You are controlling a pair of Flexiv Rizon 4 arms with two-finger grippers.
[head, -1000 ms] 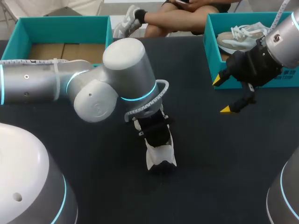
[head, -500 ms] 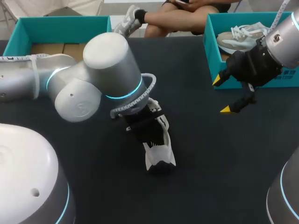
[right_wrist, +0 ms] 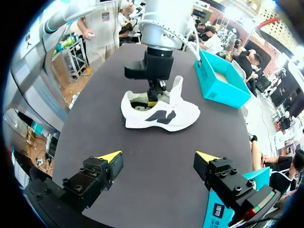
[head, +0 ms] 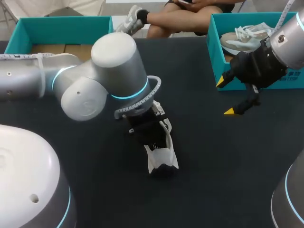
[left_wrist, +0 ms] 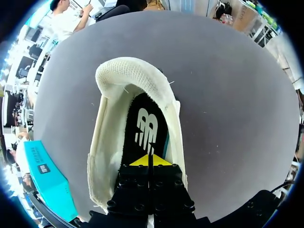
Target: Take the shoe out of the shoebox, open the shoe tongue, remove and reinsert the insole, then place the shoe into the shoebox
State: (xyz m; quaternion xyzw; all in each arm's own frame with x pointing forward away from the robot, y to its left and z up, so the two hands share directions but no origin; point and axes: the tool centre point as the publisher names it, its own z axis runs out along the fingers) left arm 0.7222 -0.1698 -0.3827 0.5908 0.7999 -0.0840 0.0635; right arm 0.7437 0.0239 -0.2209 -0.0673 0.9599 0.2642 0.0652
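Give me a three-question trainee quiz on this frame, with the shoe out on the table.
1. True or false: the right gripper holds the shoe.
2. The fingers of the left gripper are: A) inside the shoe, over the insole; B) clamped on the shoe's toe; C) in the air beside the shoe.
3. Fill in: the shoe stands on the ___.
Key: 1 false, right gripper open and empty; 2 A; 3 table.

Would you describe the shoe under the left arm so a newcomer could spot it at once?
Near the middle of the black table, under the left end effector, lies a white sneaker with a dark logo. Unlike the pale shoe inside the right teal shoebox, it sits out on the tabletop.
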